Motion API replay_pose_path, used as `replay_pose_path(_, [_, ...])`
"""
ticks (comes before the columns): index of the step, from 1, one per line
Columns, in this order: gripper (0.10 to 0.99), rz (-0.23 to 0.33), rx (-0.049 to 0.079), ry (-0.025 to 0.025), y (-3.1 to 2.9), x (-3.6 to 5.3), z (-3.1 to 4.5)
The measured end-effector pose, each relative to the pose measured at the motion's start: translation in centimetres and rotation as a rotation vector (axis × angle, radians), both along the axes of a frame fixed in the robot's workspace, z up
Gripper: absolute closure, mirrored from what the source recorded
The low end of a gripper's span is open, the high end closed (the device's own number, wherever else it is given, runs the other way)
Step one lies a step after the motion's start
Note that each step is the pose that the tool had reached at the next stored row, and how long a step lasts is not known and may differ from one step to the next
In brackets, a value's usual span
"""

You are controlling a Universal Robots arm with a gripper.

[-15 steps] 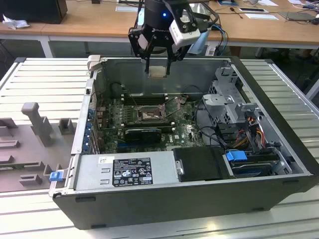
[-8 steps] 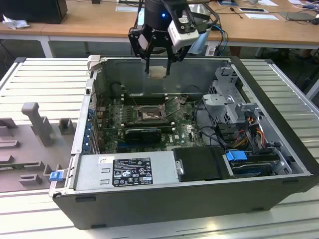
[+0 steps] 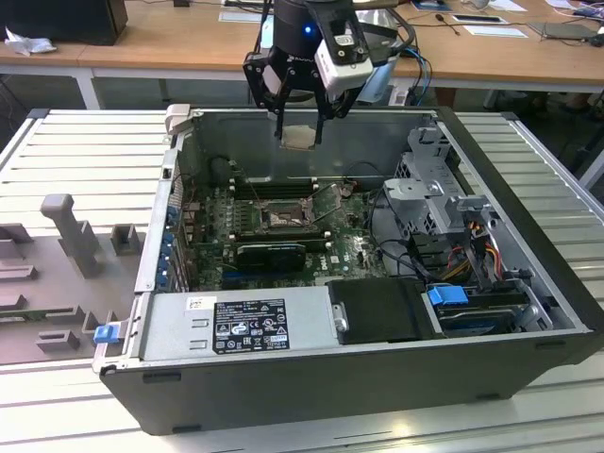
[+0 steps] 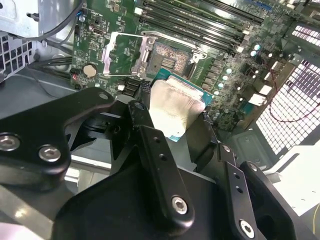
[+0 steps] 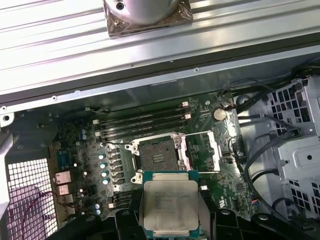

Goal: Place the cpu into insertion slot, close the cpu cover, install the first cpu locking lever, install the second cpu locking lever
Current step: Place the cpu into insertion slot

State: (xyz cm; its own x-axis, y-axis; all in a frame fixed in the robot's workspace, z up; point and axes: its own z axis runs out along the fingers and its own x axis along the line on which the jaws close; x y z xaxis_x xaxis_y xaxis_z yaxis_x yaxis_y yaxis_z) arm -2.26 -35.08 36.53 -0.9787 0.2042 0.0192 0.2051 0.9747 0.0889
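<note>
The cpu point(image 3: 300, 138), a flat pale silver square on a green edge, hangs above the open computer case with my gripper point(image 3: 300, 135) shut on its two sides. Both wrist views show the cpu point(image 4: 175, 107) point(image 5: 170, 202) between the black fingers point(image 4: 145, 125). The insertion slot point(image 3: 282, 219) lies on the green motherboard, well below the chip and a little toward the exterior view's left. The insertion slot point(image 5: 157, 155) point(image 4: 168, 57) is bare, its contacts exposed. The cpu cover point(image 5: 202, 150) point(image 4: 122, 50) stands flipped open beside it.
The case walls point(image 3: 510, 203) ring the motherboard. A long black block point(image 3: 270, 253) sits just in front of the socket, with memory slots point(image 3: 274, 189) behind it. A drive cage with cables point(image 3: 434, 193) stands at the exterior view's right, and a power supply point(image 3: 250, 326) at the front.
</note>
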Motion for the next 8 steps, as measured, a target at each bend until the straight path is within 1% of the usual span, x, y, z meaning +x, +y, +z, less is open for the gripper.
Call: replay_pose_path(8, [0.561,-0.030,0.000,0.0000,0.00,0.00,0.00])
